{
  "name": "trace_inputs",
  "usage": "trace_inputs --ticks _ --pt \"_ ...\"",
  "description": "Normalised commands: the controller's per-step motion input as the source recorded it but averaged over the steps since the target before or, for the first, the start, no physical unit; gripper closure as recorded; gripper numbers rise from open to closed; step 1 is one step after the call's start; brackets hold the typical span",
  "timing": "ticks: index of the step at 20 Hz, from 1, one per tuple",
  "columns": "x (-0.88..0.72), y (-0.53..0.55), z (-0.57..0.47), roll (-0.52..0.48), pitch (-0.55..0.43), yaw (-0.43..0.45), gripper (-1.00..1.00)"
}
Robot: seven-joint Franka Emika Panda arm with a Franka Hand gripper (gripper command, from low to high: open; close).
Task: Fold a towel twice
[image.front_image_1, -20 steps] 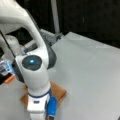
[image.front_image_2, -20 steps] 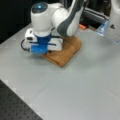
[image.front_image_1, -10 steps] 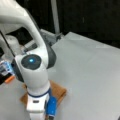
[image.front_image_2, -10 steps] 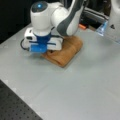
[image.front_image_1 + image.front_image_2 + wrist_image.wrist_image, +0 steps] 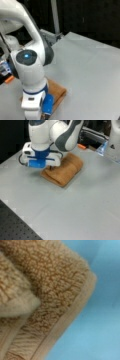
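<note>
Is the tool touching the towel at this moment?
Cannot tell. In a front view the tool sits right at the folded towel, but its tips are hidden; the wrist view shows only the cloth.

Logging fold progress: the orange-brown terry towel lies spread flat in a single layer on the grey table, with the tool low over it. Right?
Not flat: a front view shows the orange-brown terry towel folded into a layered bundle on the grey table, tool low over it.

Both front views look down at an angle on the desk (image 5: 82,205) from opposite sides. One sits close in front of the arm (image 5: 30,72), facing back toward it. Both share the towel (image 5: 66,170). Wrist cam is v. close, straight down on the terry.
</note>
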Motion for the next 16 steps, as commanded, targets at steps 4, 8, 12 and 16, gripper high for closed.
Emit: trace_inputs --ticks 4,8,12,16 --pt "0.0 -0.12 0.38 -0.062 0.215 0.076 -1.0" --pt "-0.09 -0.01 0.4 -0.046 0.163 -0.018 -1.0" --pt "-0.13 0.11 0.27 0.042 0.102 -0.093 -1.0" --pt "-0.18 0.25 0.14 0.205 0.034 -0.194 -1.0"
